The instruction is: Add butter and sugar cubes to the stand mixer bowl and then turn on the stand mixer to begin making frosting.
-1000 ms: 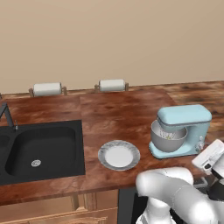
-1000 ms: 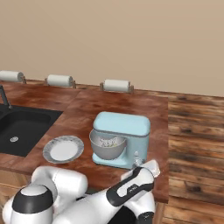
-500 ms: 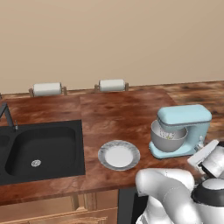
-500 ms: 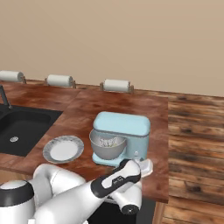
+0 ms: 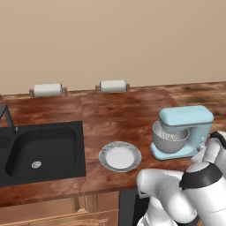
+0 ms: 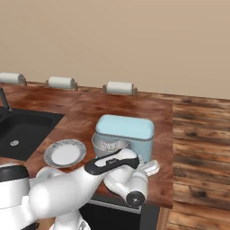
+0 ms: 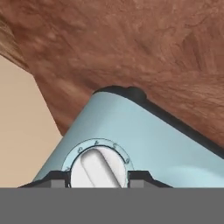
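Note:
The light blue stand mixer (image 5: 184, 118) stands on the wooden counter, with its grey metal stand mixer bowl (image 5: 169, 141) under the head. Small pale bits lie in the bowl (image 6: 109, 144); I cannot tell butter from sugar cubes among them. My hand is at the mixer's right side, low by its base. In the hand view the white knob (image 7: 99, 168) on the mixer's blue body (image 7: 144, 140) sits right between my two dark fingertips. The gripper (image 7: 98, 180) is closed against the knob's two sides.
A grey-rimmed white plate (image 5: 119, 156) lies bare to the left of the mixer. A black sink (image 5: 39, 152) takes up the counter's left part. Paper towel rolls (image 5: 113, 86) stand along the back wall. The counter ends just right of the mixer (image 6: 168, 148).
My elbow and forearm have swung higher across the front of the counter, while the hand stays by the mixer's right side. Mixer, bowl and plate have not moved.

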